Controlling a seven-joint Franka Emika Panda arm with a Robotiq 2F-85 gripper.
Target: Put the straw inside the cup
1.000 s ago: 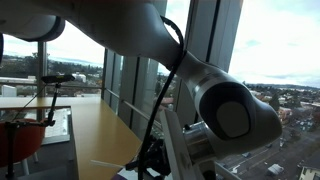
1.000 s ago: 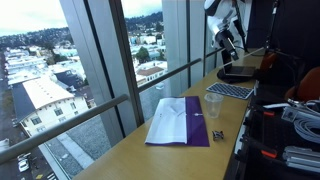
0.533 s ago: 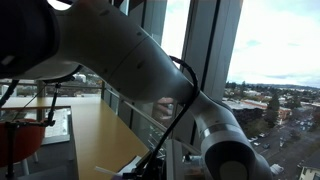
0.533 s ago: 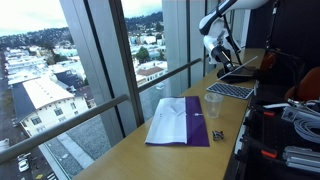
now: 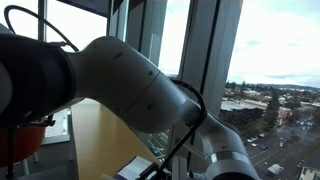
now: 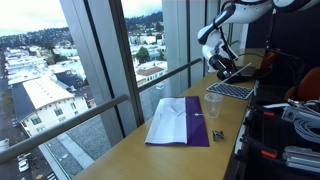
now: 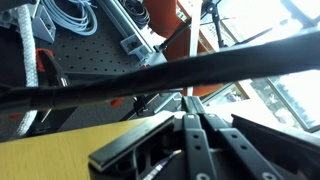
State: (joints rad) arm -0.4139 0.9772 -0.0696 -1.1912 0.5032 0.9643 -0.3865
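A clear plastic cup (image 6: pixel 213 103) stands upright on the wooden table, next to a white and purple cloth (image 6: pixel 178 122). My gripper (image 6: pixel 222 64) hangs above a dark flat laptop (image 6: pixel 232 90), well behind the cup. In the wrist view its two fingers (image 7: pixel 188 122) lie pressed together with a thin straw between them. A thin pale stick with a purple end (image 7: pixel 163 167) shows below the fingers; I cannot tell whether it is the straw. The straw can be made out in an exterior view.
A small dark object (image 6: pixel 217 135) lies beside the cloth. Tall windows with a railing (image 6: pixel 110 105) run along the table's far edge. Cables and equipment (image 6: pixel 295 120) crowd the near side. The arm (image 5: pixel 130 90) fills most of an exterior view.
The arm has swung down and toward the window. The gripper has dropped from high up to just above the laptop. The arm now blocks most of an exterior view.
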